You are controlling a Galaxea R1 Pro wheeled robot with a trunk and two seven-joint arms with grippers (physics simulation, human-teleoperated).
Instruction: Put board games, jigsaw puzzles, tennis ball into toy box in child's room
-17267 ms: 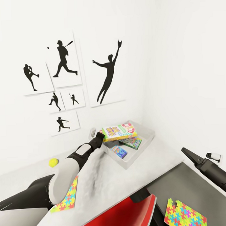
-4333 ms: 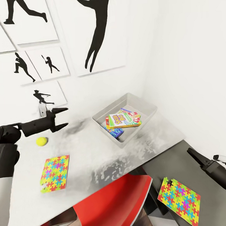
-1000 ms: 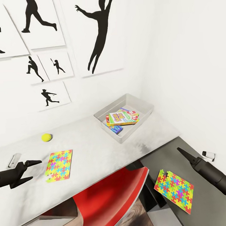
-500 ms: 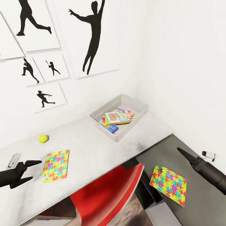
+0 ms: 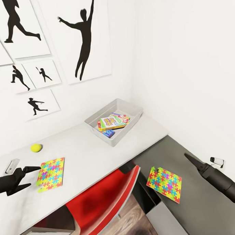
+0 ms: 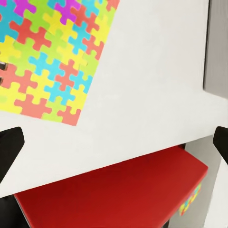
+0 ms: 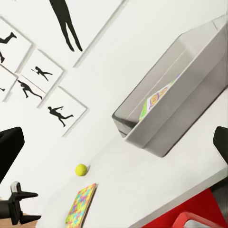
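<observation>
The light grey toy box [image 5: 132,109] stands at the table's [image 5: 91,151] far right end by the wall, with board games [image 5: 113,121] stacked inside. The tennis ball [image 5: 36,147] rests on the tabletop to the left. One jigsaw puzzle [image 5: 50,170] lies flat near the front edge, just right of my open left gripper [image 5: 34,176], which hovers over the table with nothing in it. The other jigsaw puzzle [image 5: 164,179] lies on a dark grey surface below the table's right end. My right gripper [image 5: 188,157] hangs open and empty to that puzzle's right. The right wrist view takes in the toy box [image 7: 183,118], the ball [image 7: 81,169] and the tabletop puzzle [image 7: 81,204].
A red chair [image 5: 100,197] is pushed under the table's front edge, between the two arms. White walls with black silhouette pictures [image 5: 83,40] close off the back and right. The left wrist view looks down on the puzzle [image 6: 52,57], tabletop [image 6: 152,95] and chair [image 6: 118,190].
The whole picture has slid left, so the camera has turned. Both arms keep their pose in the view. Ball, puzzles and toy box have not moved on their surfaces.
</observation>
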